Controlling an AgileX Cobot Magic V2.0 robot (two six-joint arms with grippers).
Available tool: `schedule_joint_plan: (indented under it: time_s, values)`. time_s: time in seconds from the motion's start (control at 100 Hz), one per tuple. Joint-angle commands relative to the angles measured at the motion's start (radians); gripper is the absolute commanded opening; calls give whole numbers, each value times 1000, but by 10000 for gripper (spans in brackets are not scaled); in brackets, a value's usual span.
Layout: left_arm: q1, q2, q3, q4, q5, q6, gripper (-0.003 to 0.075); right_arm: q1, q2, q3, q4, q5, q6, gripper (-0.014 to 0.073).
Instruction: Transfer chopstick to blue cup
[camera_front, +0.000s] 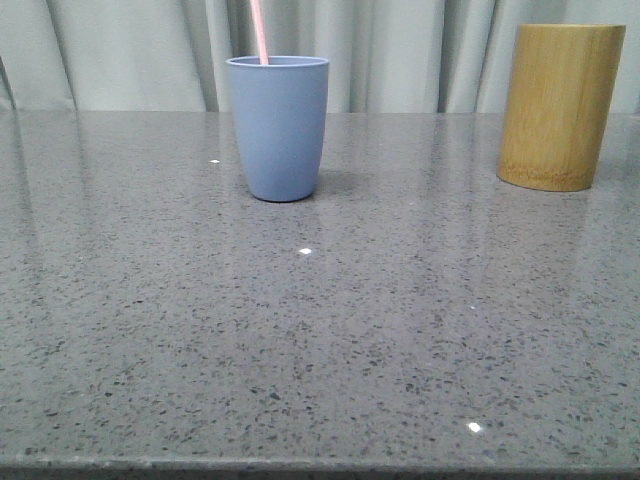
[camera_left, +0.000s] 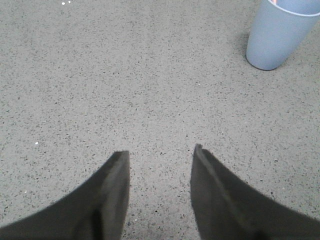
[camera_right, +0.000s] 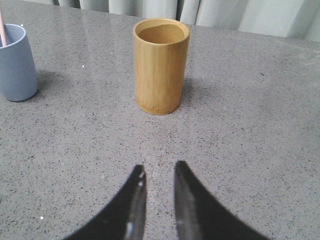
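In the front view, the blue cup stands upright at the upper left-centre of the grey speckled bench, with the pale pink chopstick standing in it, leaning slightly and rising past the top edge of the frame. At the upper right of that view, well apart from the cup, stands the tan bamboo cylinder, upright before the pale curtain. The left gripper hangs over bare bench with its fingers apart and empty, and the right gripper faces the cylinder with its fingers slightly apart, holding nothing.
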Motion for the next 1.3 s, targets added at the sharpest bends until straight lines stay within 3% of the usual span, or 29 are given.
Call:
schedule_joint_plan:
  time_s: [0.0, 0.08, 0.13, 1.04, 1.11, 1.29]
  values:
    - [2, 5, -24, -9, -73, -10, 153, -6, 6, -23, -15, -77, -9, 22]
    - [2, 5, -24, -9, -73, -10, 45, -6, 6, -23, -15, -77, -9, -76]
    - [2, 5, -24, -9, -75, -10, -22, -6, 6, -23, -15, -76, -9, -64]
    - [2, 5, -24, 5, -85, 0, -19, -6, 6, -23, -15, -76, -9, -67]
    - [2, -5, -14, 48, -136, 11, -19, -6, 6, -23, -15, -76, -9, -67]
    - [2, -81, 128, 80, -445, 21, -19, -6, 6, -23, -15, -76, -9, -67]
